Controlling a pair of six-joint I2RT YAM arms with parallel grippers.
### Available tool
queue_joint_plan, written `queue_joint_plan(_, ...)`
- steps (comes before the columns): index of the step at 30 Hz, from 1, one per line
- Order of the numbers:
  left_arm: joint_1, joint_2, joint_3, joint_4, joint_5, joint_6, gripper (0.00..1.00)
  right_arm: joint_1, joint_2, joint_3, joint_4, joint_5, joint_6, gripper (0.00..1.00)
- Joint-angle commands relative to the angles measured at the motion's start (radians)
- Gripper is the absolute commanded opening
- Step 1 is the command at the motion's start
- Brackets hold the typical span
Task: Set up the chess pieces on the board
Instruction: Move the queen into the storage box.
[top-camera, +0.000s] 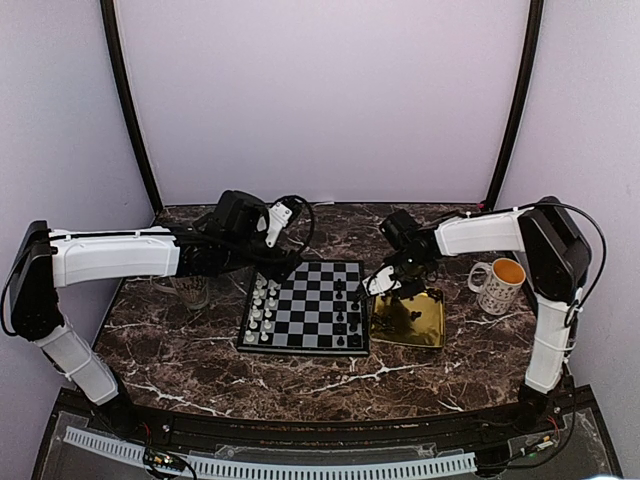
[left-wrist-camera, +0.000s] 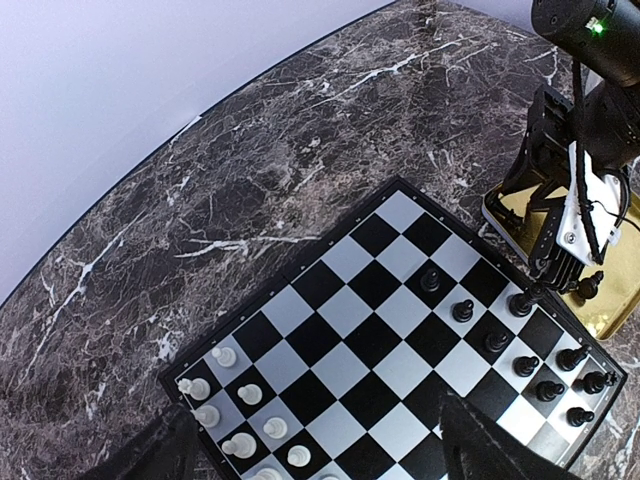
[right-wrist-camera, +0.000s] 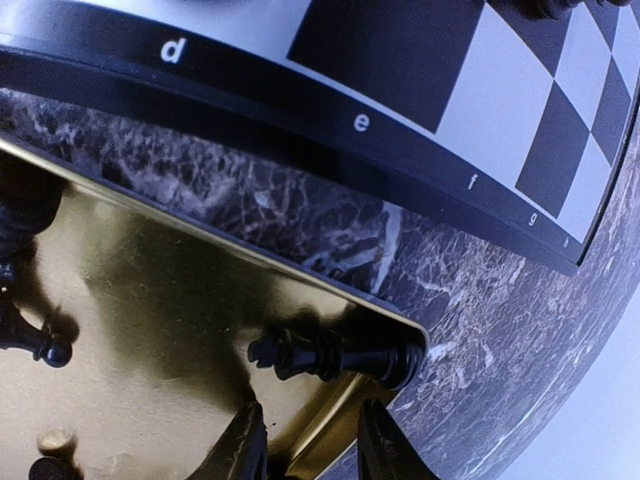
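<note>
Pale walls close in a dark marbled tabletop (top-camera: 200, 350). From above we see the board (top-camera: 305, 312) at its middle. Pale pieces (top-camera: 262, 305) are ranked along the board's left edge, and only some black pieces (top-camera: 350, 318) stand along its right edge. A gold tray (top-camera: 428, 328) lies just beside that right edge, and a mug (top-camera: 498, 285) stands nearer the tabletop's right edge. The right gripper (top-camera: 385, 285) hangs over the tray's far left corner.

From the left wrist we find the left gripper (left-wrist-camera: 320, 420) spread wide and holding nothing, above the pale side of the board.

From the right wrist, the right gripper's fingers (right-wrist-camera: 245, 445) stand partly apart with nothing between them. They are just short of a black piece (right-wrist-camera: 335, 355) lying on its side in the tray's corner, close to the wall nearest the board.

We judge the step in hand to be fetching this fallen piece. The next move calls for lowering the fingers either side of its stem and closing without jamming it into the tray's wall. Then we would lift it and stand it upright on a free square at the board's right edge.
</note>
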Motion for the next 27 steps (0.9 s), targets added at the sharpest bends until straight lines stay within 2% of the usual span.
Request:
queue_joint_plan(1,-0.001,-0.017,0.023,0.0,0.002,-0.004,0.87,-0.019,-0.052,-0.019,-0.028,-0.079,0.071,0.32)
queue_joint_plan(6,-0.002,-0.026,0.023,0.0,0.001,-0.003,0.87,-0.041,-0.1,-0.008,-0.051,-0.177,0.258,0.32)
queue_joint_plan(12,-0.001,-0.032,0.023,0.001,0.001,-0.004,0.87,-0.041,-0.077,0.04,-0.037,-0.236,0.723,0.33)
queue_joint_plan(15,-0.002,-0.03,0.023,0.001,0.003,-0.006,0.87,-0.041,-0.061,0.018,-0.015,-0.264,0.881,0.34)
queue_joint_plan(21,-0.001,-0.028,0.025,-0.001,0.006,-0.008,0.87,-0.041,-0.042,-0.037,0.076,-0.234,0.997,0.36)
queue_joint_plan(27,-0.001,-0.033,0.025,-0.001,0.003,-0.008,0.87,-0.039,0.005,-0.015,0.086,-0.212,1.047,0.37)
